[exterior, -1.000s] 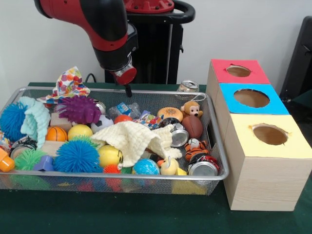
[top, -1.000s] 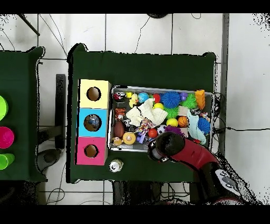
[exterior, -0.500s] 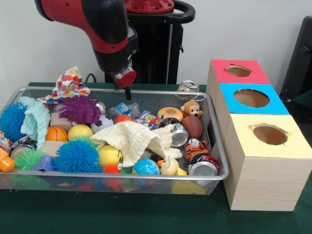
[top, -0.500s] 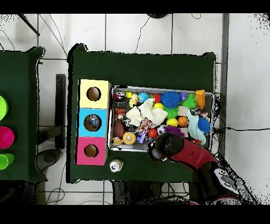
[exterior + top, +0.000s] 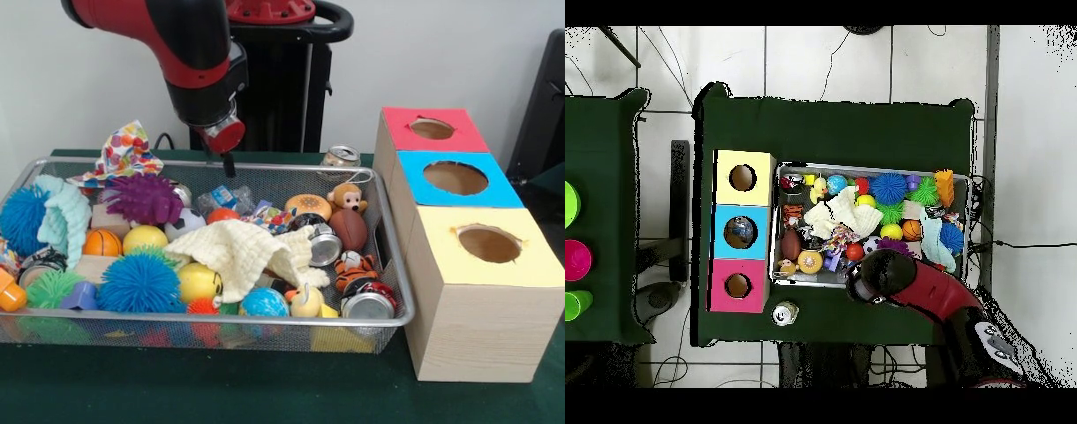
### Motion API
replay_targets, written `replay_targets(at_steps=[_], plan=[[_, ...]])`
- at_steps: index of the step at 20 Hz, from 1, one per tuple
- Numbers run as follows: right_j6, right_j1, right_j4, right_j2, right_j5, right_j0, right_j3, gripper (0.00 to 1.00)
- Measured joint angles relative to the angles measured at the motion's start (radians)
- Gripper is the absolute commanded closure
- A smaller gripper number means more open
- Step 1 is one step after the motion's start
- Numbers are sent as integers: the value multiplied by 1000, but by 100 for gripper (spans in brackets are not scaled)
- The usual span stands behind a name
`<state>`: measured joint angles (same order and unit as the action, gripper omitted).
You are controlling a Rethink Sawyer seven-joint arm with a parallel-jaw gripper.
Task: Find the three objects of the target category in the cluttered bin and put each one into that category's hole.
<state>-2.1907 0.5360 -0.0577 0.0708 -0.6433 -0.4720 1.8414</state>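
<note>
Above the bin's far rim: the black gripper tip (image 5: 229, 164) of the red and black arm (image 5: 190, 53) is held, touching nothing.
Jaw state: cannot be told; only a narrow dark tip is seen.
Below the jaws: a silver wire-mesh bin (image 5: 393, 256) is crammed with spiky balls, cans and cloths.
Nearest below: a clear plastic bottle with a blue label.
Off to one side: a wooden box with red, blue and yellow holed tops (image 5: 463, 234) is set against the bin.
Target objects: cannot be told apart.

The box (image 5: 477, 256) is showing a red top, a blue top and a yellow top. A purple spiky ball (image 5: 141, 198) is sitting by a blue spiky ball (image 5: 137, 283). The spotty cloth (image 5: 124, 150) is showing many colours. The arm (image 5: 190, 53) is looking red and black.
</note>
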Motion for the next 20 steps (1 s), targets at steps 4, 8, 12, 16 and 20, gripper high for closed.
replay_targets(at_steps=[4, 8, 12, 16, 20], plan=[[0, 20, 0, 0, -47, 0, -1, 0], [0, 29, 0, -2, -81, 0, -8, 0], [0, 24, 0, -4, -81, 0, -9, 0], [0, 11, 0, -6, -80, 0, -9, 0], [0, -10, -18, -10, -64, -1, -15, 0]])
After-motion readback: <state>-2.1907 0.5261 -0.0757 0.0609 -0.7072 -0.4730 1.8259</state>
